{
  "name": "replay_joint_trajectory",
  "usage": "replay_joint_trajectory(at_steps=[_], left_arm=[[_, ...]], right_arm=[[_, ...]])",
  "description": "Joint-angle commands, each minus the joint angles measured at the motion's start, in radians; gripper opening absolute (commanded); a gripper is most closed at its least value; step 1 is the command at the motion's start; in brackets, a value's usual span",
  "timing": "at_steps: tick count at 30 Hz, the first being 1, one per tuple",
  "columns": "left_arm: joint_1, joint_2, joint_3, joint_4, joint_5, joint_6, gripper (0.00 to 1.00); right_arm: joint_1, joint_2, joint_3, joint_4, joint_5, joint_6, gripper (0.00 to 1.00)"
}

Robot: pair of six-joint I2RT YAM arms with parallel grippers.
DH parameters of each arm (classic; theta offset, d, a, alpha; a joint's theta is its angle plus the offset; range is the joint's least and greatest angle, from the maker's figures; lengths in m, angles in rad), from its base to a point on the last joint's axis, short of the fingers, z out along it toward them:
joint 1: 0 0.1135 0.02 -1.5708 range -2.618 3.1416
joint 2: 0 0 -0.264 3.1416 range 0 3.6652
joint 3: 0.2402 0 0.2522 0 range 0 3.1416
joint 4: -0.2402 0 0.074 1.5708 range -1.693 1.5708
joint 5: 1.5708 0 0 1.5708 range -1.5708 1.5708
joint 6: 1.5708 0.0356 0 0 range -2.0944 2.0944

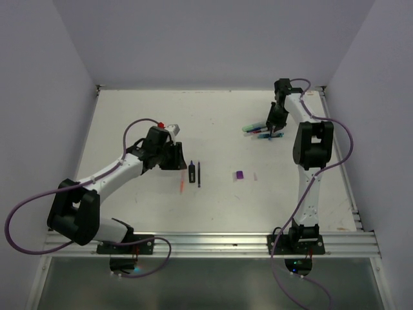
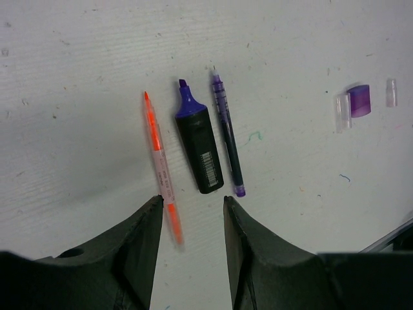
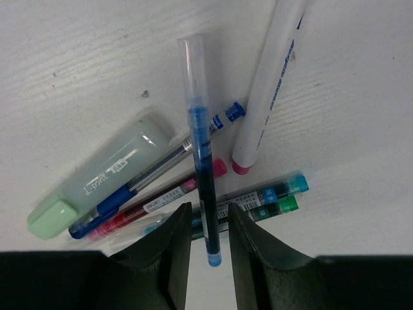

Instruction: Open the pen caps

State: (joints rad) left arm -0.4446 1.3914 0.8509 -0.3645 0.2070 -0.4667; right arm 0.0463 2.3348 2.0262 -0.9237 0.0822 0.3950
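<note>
Only wrist views tell: left end effector (image 2: 192, 197) open; right end effector (image 3: 210, 206) straddles blue pen (image 3: 200, 129), grip unclear.

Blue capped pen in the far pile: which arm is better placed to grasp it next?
Right. The right gripper straddles the blue pen, jaws open on either side. The left gripper hangs open by three uncapped pens, far from the pile.

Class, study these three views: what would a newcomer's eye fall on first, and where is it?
A heap of pens lies at the far right of the table, where the right gripper straddles a blue pen. Left of centre, the open left gripper points at three uncapped pens, with a purple cap loose mid-table.
</note>
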Motion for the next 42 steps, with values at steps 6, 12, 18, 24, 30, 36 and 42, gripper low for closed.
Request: replay_joint_trajectory(at_steps=[6, 12, 18, 24, 30, 36, 42], left_arm=[[0.02, 0.003, 0.004, 0.041, 0.029, 0.017, 0.45], [0.02, 0.006, 0.005, 0.05, 0.032, 0.005, 0.45], [0.02, 0.003, -0.006, 0.052, 0.028, -0.007, 0.45], [0.02, -0.006, -0.012, 0.055, 0.025, -0.016, 0.45], [0.02, -0.014, -0.018, 0.053, 0.019, -0.023, 0.45], [0.021, -0.022, -0.015, 0.047, 0.019, -0.024, 0.45], [0.02, -0.035, -0.003, 0.032, 0.02, -0.021, 0.45]], right_arm=[[0.003, 0.001, -0.02, 0.049, -0.027, -0.022, 0.31], [0.001, 0.003, -0.03, 0.052, -0.024, -0.031, 0.27], [-0.002, 0.006, -0.041, 0.054, -0.021, -0.048, 0.26], [-0.005, -0.005, -0.063, 0.055, -0.018, -0.056, 0.21], [-0.006, -0.017, -0.064, 0.059, -0.013, -0.07, 0.07], [-0.01, -0.011, -0.041, 0.051, -0.016, -0.073, 0.0], [-0.011, -0.074, -0.067, 0.055, -0.012, -0.065, 0.0]])
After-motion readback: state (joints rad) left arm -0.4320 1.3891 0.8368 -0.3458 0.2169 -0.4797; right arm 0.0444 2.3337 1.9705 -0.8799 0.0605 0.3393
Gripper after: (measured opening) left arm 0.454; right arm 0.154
